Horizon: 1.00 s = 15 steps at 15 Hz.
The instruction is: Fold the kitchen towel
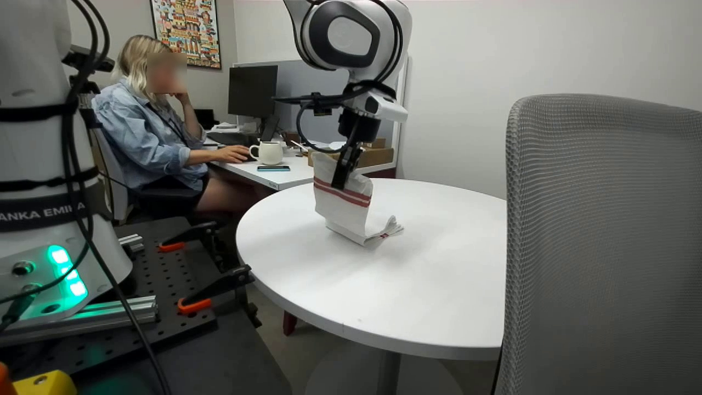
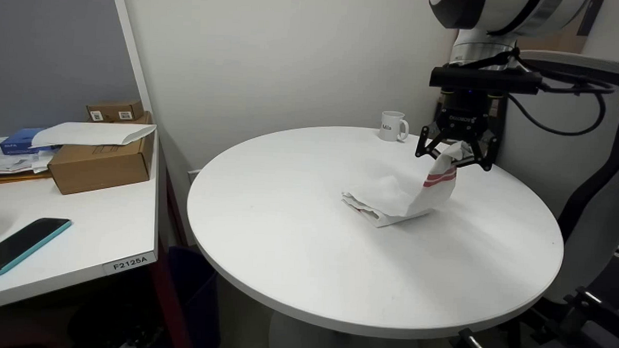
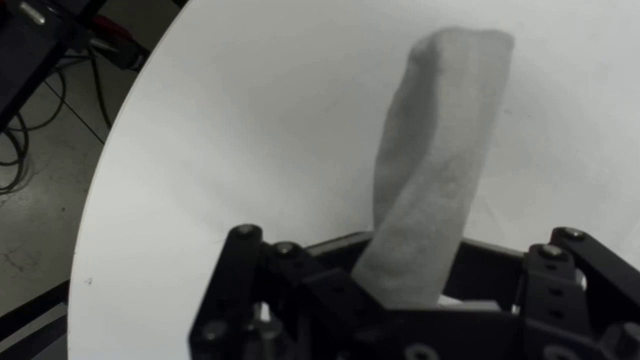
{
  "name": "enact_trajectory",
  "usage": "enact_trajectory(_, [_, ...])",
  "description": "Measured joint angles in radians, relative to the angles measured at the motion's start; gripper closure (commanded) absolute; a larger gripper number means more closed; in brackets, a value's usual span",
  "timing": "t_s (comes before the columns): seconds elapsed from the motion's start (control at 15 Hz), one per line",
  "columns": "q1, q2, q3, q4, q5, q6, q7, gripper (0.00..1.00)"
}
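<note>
Gripper [image 1: 340,183] clamped on towel [image 1: 341,214], nr top | lower part folded on tbl [image 1: 428,291] | held high, prob. to turn flap over

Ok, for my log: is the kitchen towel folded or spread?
Partly folded: in both exterior views, layers of the kitchen towel lie stacked on the table, while a striped part is held up by the gripper.
</note>
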Motion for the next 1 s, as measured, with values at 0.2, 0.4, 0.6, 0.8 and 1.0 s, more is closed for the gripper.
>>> enact_trajectory(0.2, [0.016, 0.053, 0.012, 0.050, 0.004, 0.000, 0.003, 1.00])
enact_trajectory(0.4, [0.037, 0.098, 0.019, 0.109, 0.005, 0.000, 0.012, 1.00])
enact_trajectory(0.6, [0.053, 0.134, 0.020, 0.159, 0.005, 0.000, 0.025, 1.00])
enact_trajectory(0.8, [0.060, 0.169, 0.020, 0.199, 0.005, 0.000, 0.039, 1.00])
enact_trajectory(1.0, [0.061, 0.216, 0.020, 0.244, 0.022, 0.000, 0.062, 1.00])
